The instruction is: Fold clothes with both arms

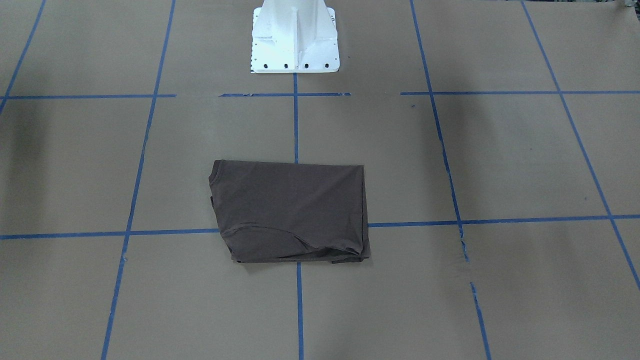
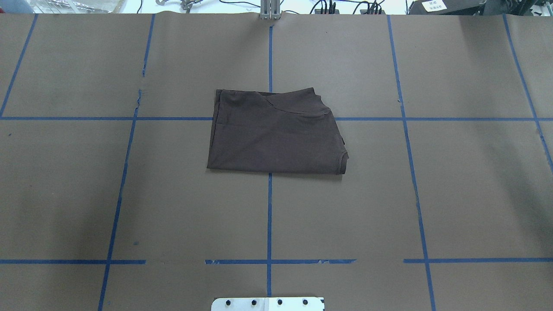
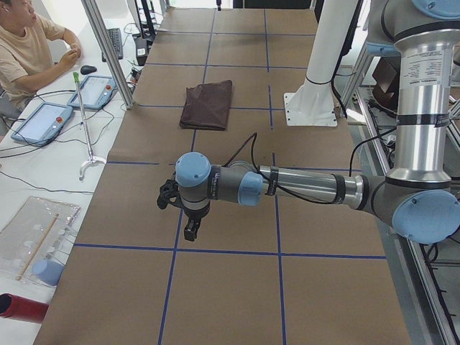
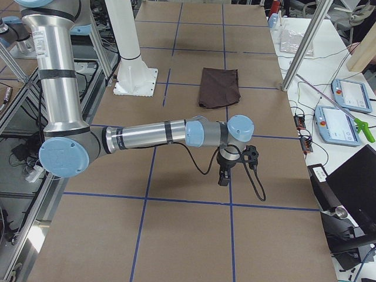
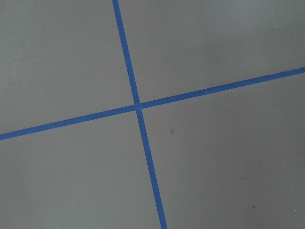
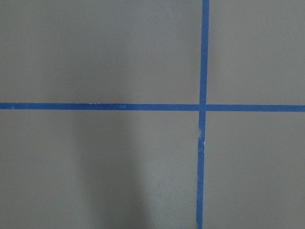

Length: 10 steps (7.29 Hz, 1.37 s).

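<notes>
Shows the dark brown short-sleeved fabric T-shirt (image 2: pixel 276 134) folded into a compact rectangle at the middle of the brown paper-covered worktop (image 2: pixel 86 194), lying across a crossing of blue tape lines (image 2: pixel 269 65). Places the black two-finger left hand (image 3: pixel 188 215) and the black two-finger right hand (image 4: pixel 225 170) well apart from it, over bare paper near the worktop's ends, with nothing seen in either. Cannot tell how far open either stands. Looks close to finished. Risks: a rumpled, loose edge on the side away from the robot, liable to slacken. Reaching back in could drag the top layer and undo the fold.
</notes>
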Motion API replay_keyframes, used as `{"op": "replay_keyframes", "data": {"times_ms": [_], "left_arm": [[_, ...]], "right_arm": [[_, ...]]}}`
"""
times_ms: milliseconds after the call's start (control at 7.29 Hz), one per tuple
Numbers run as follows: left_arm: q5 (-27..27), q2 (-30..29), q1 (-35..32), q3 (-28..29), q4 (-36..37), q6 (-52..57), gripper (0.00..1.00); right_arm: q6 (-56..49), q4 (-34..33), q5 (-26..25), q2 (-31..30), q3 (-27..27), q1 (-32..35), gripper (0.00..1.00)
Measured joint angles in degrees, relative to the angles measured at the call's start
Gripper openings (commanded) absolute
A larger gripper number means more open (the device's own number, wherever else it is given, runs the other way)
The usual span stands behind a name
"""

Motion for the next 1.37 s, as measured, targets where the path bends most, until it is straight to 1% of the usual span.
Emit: {"op": "replay_keyframes", "data": {"times_ms": [411,1372], "left_arm": [[-0.3,-0.1,0.0,0.0,-0.1,0.1,1.00],[-0.4,0.0,0.0,-0.3,0.2,0.0,1.00]], "right_arm": [[0.1,0.0,1.5,0.1,0.2,-0.1,1.00],[0.0,0.1,1.3,0.6,0.1,-0.1,1.00]]}}
